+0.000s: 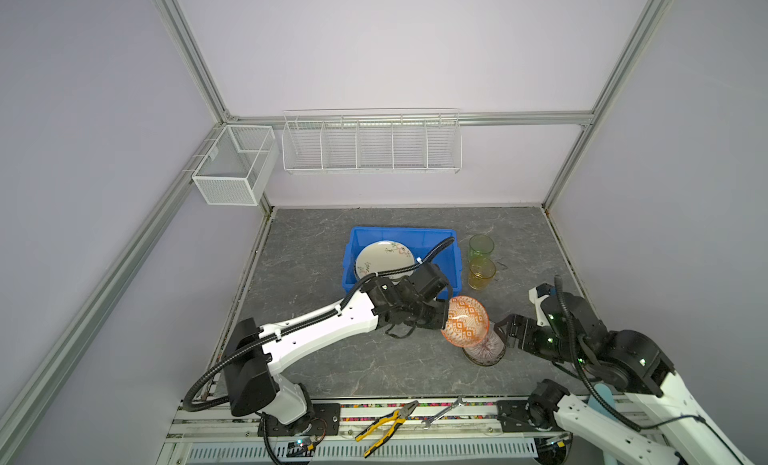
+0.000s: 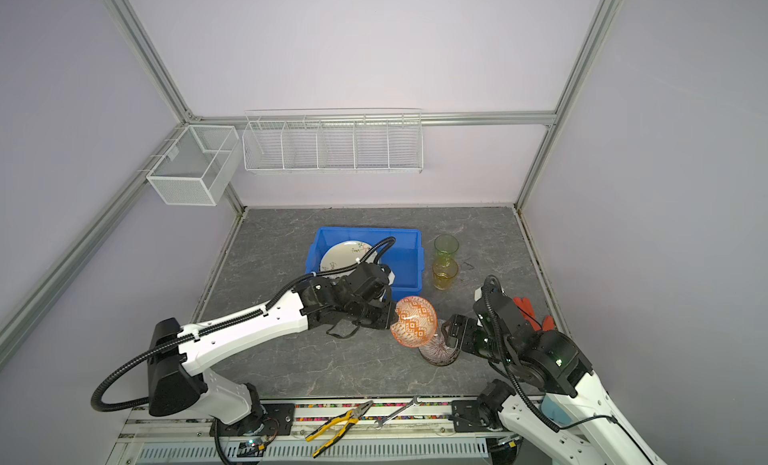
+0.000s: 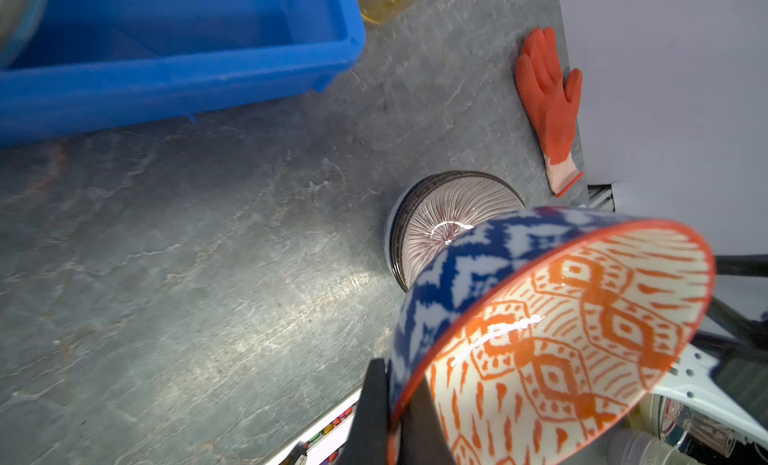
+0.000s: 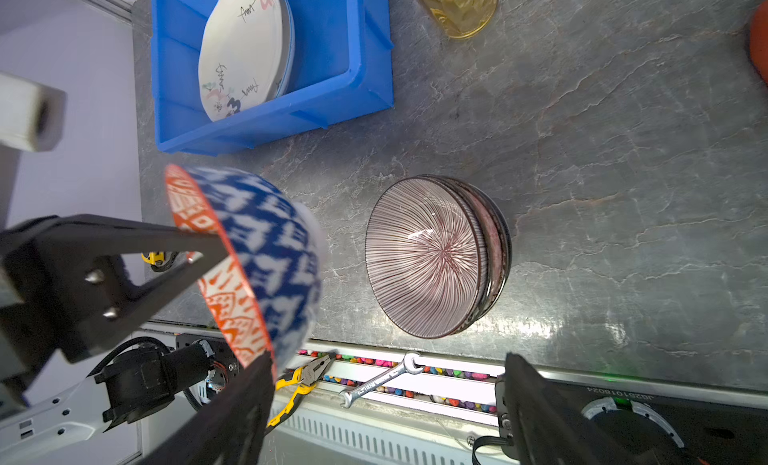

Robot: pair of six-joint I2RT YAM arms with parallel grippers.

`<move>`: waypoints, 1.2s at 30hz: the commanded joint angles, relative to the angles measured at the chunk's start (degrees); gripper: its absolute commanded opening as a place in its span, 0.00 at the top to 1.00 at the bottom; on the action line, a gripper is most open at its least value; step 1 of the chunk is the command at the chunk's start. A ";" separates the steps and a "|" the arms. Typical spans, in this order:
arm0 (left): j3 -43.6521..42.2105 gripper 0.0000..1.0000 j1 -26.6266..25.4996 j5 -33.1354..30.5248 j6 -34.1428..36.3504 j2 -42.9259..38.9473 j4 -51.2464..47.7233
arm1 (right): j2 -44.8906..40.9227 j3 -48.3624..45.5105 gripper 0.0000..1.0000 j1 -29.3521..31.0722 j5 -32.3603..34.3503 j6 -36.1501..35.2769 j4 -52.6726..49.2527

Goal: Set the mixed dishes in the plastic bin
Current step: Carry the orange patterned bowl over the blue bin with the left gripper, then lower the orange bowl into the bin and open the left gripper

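One-point pinch: clenched left gripper (image 1: 448,316) on rim of orange-patterned bowl (image 1: 466,322); splayed right gripper (image 1: 500,334), empty; needed level carry to blue bin (image 1: 399,231) beyond.

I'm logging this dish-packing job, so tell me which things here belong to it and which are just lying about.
Belongs to the job: blue bin, plates in it, orange bowl in the left gripper, striped bowls, green glass, amber glass.
Just lying about: pliers, wrench, red glove, wire baskets.
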 commanded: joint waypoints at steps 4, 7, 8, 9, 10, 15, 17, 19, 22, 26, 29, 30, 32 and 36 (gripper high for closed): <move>3.83 1.00 5.96 -3.76 3.25 -4.51 -4.17 | -0.21 1.27 0.12 -0.11 -1.07 -0.55 -0.66; 4.79 1.00 9.69 -3.57 4.01 -4.41 -5.66 | 0.26 1.19 0.12 -0.09 -0.97 -1.27 -0.71; 5.08 1.00 11.01 -3.13 4.20 -4.06 -5.96 | 0.51 1.11 0.12 -0.06 -1.20 -1.63 -0.58; 5.46 1.00 12.36 -2.60 4.34 -3.51 -6.16 | 0.77 0.94 0.12 -0.07 -1.30 -2.00 -0.52; 5.78 1.00 13.55 -2.06 4.64 -3.00 -6.21 | 1.22 0.71 0.12 -0.06 -1.39 -2.33 -0.54; 9.02 1.00 17.64 -0.99 6.42 0.91 -6.30 | 2.07 -0.56 0.12 -0.02 -2.32 -3.31 0.49; 11.18 1.00 19.16 -0.68 7.33 3.12 -7.00 | 1.96 -1.06 0.12 -0.04 -1.84 -3.69 0.91; 13.09 1.00 20.72 -0.25 8.11 5.44 -7.38 | 1.93 -1.75 0.12 -0.07 -1.40 -4.05 1.62; 15.88 1.00 22.60 0.66 8.89 8.74 -7.55 | 2.34 -2.25 0.12 -0.05 -1.18 -4.63 2.34; 20.10 1.00 23.41 1.54 9.46 13.31 -8.26 | 2.24 -2.07 0.12 -0.08 0.29 -5.02 1.87; 23.01 1.00 23.43 2.48 9.99 17.38 -8.44 | 1.41 -2.31 0.12 -0.07 1.50 -4.74 1.82; 24.41 1.00 23.43 2.91 10.30 18.96 -9.07 | 1.25 -2.51 0.12 -0.07 1.67 -4.60 1.83; 27.79 1.00 23.52 4.07 11.13 22.58 -11.32 | 1.33 -2.68 0.12 -0.08 1.94 -4.51 1.57; 32.55 1.00 23.52 5.53 12.25 28.30 -13.78 | 2.16 -3.11 0.12 -0.07 2.04 -4.59 1.18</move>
